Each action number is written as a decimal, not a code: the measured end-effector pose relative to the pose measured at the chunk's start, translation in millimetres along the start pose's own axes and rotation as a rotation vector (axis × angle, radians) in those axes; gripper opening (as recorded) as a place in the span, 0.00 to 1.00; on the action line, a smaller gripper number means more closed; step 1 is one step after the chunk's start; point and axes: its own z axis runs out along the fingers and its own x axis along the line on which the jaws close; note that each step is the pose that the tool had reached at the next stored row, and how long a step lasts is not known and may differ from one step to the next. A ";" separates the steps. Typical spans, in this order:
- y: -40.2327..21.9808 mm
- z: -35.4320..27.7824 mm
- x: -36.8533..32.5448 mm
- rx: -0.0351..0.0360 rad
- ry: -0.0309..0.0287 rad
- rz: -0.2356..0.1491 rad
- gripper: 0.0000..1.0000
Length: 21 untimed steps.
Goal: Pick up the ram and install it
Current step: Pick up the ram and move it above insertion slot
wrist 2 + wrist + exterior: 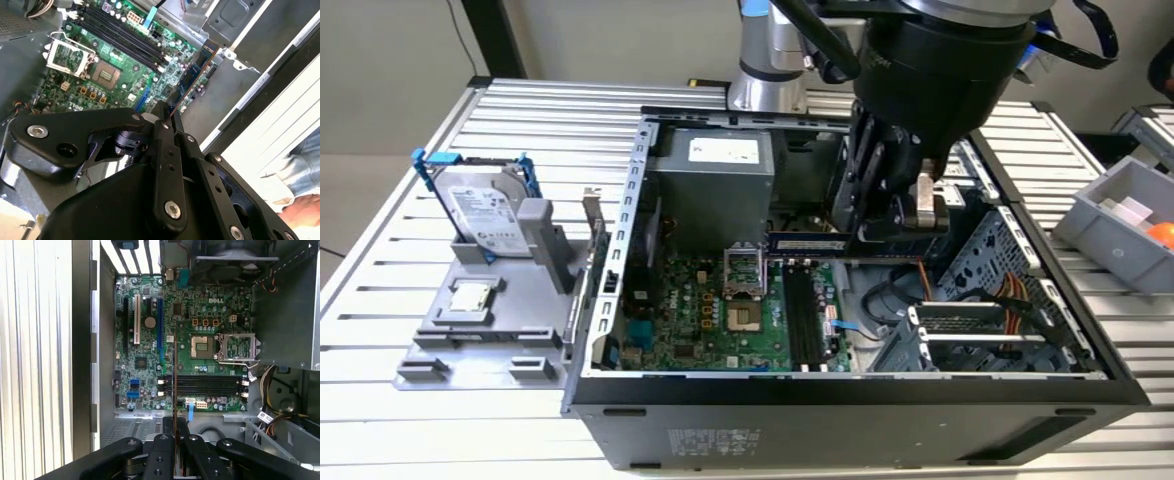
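The ram [803, 243] is a long dark stick held level above the green motherboard [707, 320] inside the open computer case [854, 410]. My gripper [874, 240] is shut on it near its middle. In both wrist views the ram [192, 75] [175, 380] shows edge-on, running out from between the black fingers [162, 125] [162, 442]. The black memory slots [807, 320] [120, 30] [202, 385] lie below the stick, and the ram hangs apart from them.
A grey hard drive in a blue frame [487, 205] and a small silver processor chip [470, 298] sit on a grey stand at the exterior view's left. The power supply box [714, 185] and drive cage [987, 330] flank the board. A grey bin [1121, 215] stands far right. A person's hand [300, 212] is nearby.
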 end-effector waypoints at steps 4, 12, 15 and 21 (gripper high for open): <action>-2.1 0.0 -0.1 0.0000 0.0001 0.000 0.00; -6.6 -0.1 -0.2 0.0000 0.0000 0.000 0.00; -8.3 -0.1 -0.2 0.0000 0.0000 0.000 0.00; -10.6 -0.1 -0.2 0.0000 0.0000 0.000 0.00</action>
